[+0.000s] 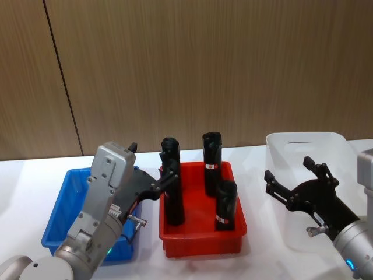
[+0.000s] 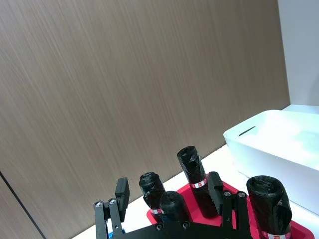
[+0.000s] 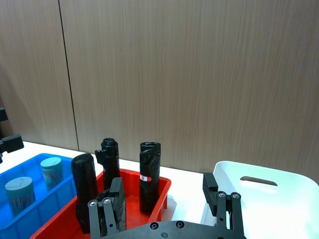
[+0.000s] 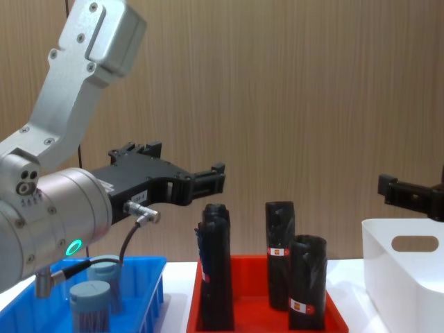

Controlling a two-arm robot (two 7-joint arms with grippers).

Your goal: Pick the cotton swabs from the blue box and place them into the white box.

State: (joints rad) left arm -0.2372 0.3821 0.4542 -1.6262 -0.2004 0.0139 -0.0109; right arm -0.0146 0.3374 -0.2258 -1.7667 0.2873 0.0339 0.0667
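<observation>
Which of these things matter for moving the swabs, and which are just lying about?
For the job:
swabs
blue box
white box
left hand, open
right hand, open

Lying about:
red tray
black rolls standing in it

The blue box (image 1: 63, 201) is coloured bright blue. The cotton swabs (image 3: 20, 189) are shown as clear tubs of pale sticks under grey-blue lids. The tray (image 1: 201, 240) is red, and its rolls (image 1: 212, 154) are wrapped in black and banded with red-white labels. The white box (image 1: 303, 143) and the table (image 1: 254, 169) are plain white. The wall (image 1: 204, 70) is grained brown. The left gripper (image 2: 168, 183) and the right gripper (image 1: 288, 168) are finished black.
</observation>
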